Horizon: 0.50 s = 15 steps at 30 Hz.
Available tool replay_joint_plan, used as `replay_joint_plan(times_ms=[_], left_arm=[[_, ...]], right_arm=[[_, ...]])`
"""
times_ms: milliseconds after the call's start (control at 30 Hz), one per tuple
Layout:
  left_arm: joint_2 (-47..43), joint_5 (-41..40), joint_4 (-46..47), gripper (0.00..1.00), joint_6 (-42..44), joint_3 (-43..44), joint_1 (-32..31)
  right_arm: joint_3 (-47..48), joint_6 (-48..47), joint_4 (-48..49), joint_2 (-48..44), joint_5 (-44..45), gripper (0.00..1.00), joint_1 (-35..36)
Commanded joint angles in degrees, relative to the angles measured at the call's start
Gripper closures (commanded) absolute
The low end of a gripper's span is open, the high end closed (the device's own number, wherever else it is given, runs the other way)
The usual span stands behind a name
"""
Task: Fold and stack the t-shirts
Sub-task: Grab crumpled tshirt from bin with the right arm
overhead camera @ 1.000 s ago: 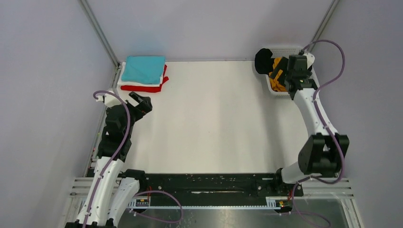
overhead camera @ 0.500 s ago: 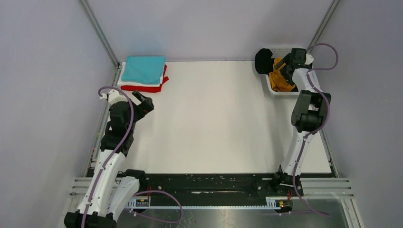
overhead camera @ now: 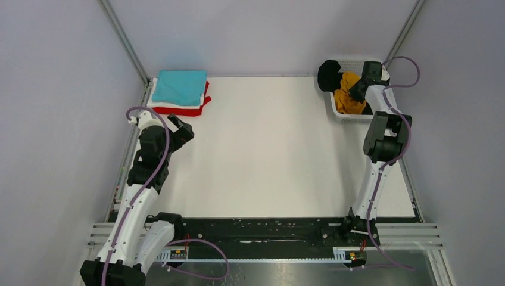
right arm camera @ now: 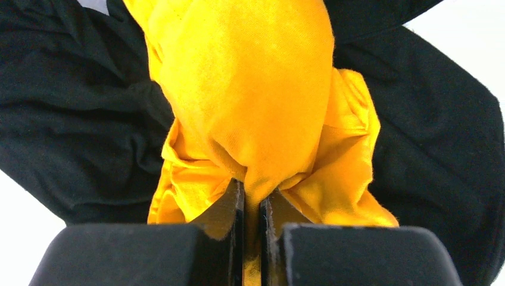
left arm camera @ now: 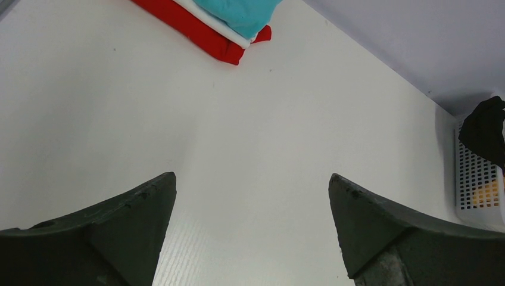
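A folded stack sits at the table's far left corner: teal t-shirt (overhead camera: pixel 179 86) on top, white edge under it, red t-shirt (overhead camera: pixel 178 110) at the bottom; the stack also shows in the left wrist view, teal t-shirt (left arm camera: pixel 244 13) over red t-shirt (left arm camera: pixel 196 30). A crumpled mustard-orange t-shirt (overhead camera: pixel 347 98) lies in the basket with a black t-shirt (overhead camera: pixel 327 74) draped over its rim. My right gripper (right arm camera: pixel 252 199) is shut on a fold of the mustard-orange t-shirt (right arm camera: pixel 250 95), black t-shirt (right arm camera: pixel 71 113) around it. My left gripper (left arm camera: pixel 252 185) is open over bare table, just short of the stack.
The white lattice basket (overhead camera: pixel 337 113) stands at the far right corner against the wall, also seen in the left wrist view as the basket (left arm camera: pixel 479 185). Metal frame posts rise at both far corners. The right arm's elbow (overhead camera: pixel 386 137) hangs over the table's right edge.
My right gripper reached down into the basket and shut on the mustard-orange t-shirt. The left arm barely shifted.
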Motion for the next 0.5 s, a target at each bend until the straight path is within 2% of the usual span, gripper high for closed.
replay_joint_plan(times_ms=[0, 167, 367, 467], left_arm=[[-1.81, -0.19, 1.02, 0.01, 0.49, 2.01, 0.11], [-4.05, 2.22, 1.66, 0.01, -0.18, 1.00, 0.11], [-6.01, 6.34, 2.73, 0.01, -1.50, 0.09, 0.11], [-6.68, 8.85, 3.38, 0.01, -2.42, -0.27, 0.11]], right_arm=[[2.71, -3.83, 0.78, -9.59, -0.38, 1.00, 0.55], [8.07, -6.93, -1.24, -19.99, -5.56, 1.00, 0.63], [13.40, -4.09, -1.14, -31.77, -23.68, 1.00, 1.47], [13.47, -2.01, 0.38, -36.38, -33.21, 1.00, 4.37]])
